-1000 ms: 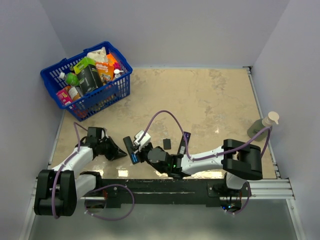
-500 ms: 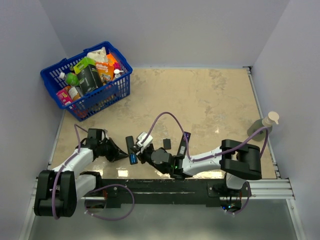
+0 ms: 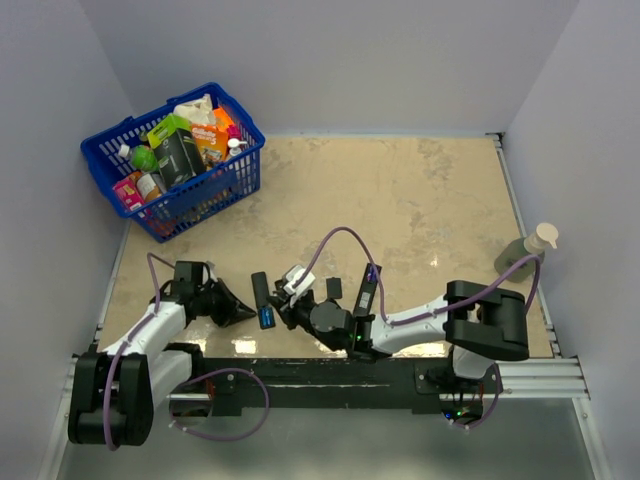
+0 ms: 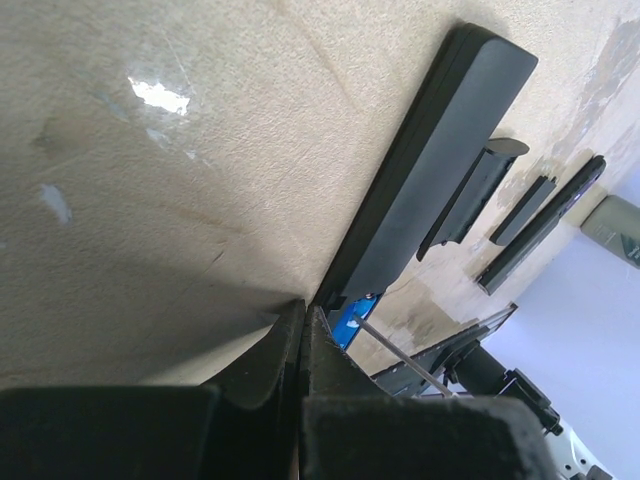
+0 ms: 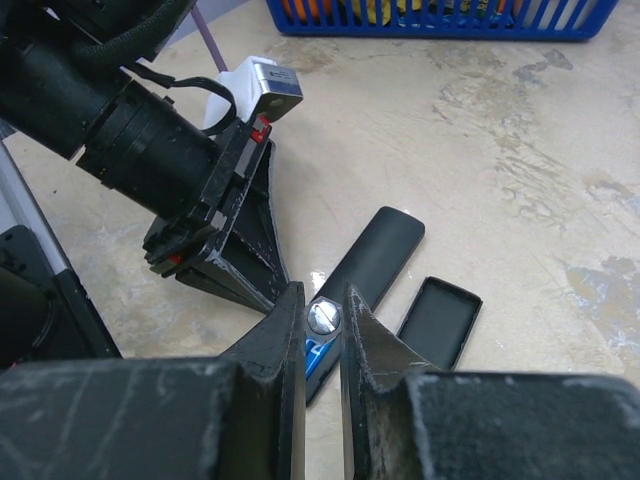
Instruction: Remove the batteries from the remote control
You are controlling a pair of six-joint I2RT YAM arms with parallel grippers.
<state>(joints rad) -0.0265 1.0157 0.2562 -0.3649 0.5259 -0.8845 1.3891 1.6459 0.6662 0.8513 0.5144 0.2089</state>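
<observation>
A black remote control [image 3: 260,290] lies face down near the front edge, with its compartment open at the near end. A blue battery [image 3: 267,318] shows there. In the right wrist view my right gripper [image 5: 322,302] is shut on a thin metal rod with a round silver end, and the blue battery shows below the fingers. From the left, my shut left gripper [image 3: 238,309] has its tip against the remote's side [image 4: 430,170]. The same left gripper [image 4: 303,308] holds nothing, and the blue battery [image 4: 350,320] sits just past its tip.
A flat black cover piece [image 3: 334,288] lies right of the remote, also seen in the right wrist view [image 5: 440,320]. A second long black remote [image 3: 367,291] lies beyond it. A blue basket [image 3: 215,185] of groceries stands at the back left, and a soap bottle [image 3: 525,252] at the right edge.
My right arm's wrist has shifted a little right and toward the near edge, with its fingers staying at the remote's near end. The left gripper has barely moved.
</observation>
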